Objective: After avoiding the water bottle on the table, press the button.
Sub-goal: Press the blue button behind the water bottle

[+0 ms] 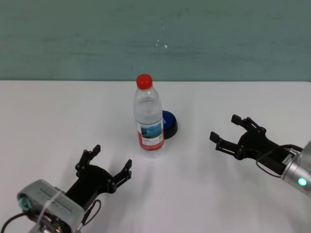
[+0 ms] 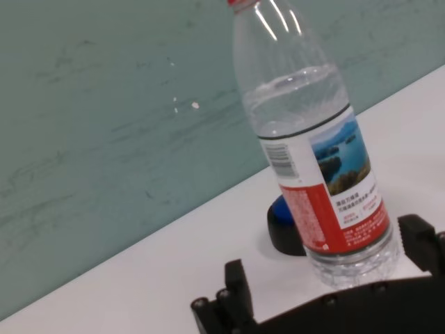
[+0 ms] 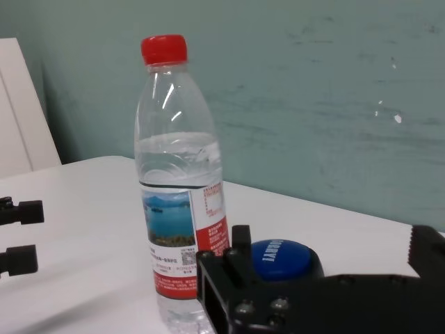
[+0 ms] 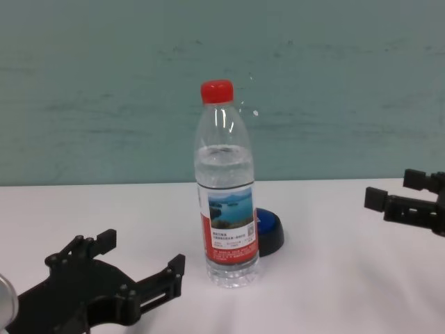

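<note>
Red-and-white lake label wraps the water bottle (image 1: 148,117); both claws (image 1: 106,166) (image 1: 227,131) gape, empty.

Head view high, looking down, chest view low, level, wrists close, all sharing water bottle (image 1: 148,118)

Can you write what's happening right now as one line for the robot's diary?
water bottle upright on table | button behind it, unpressed | left gripper open, near-left | right gripper open, right of button
</note>
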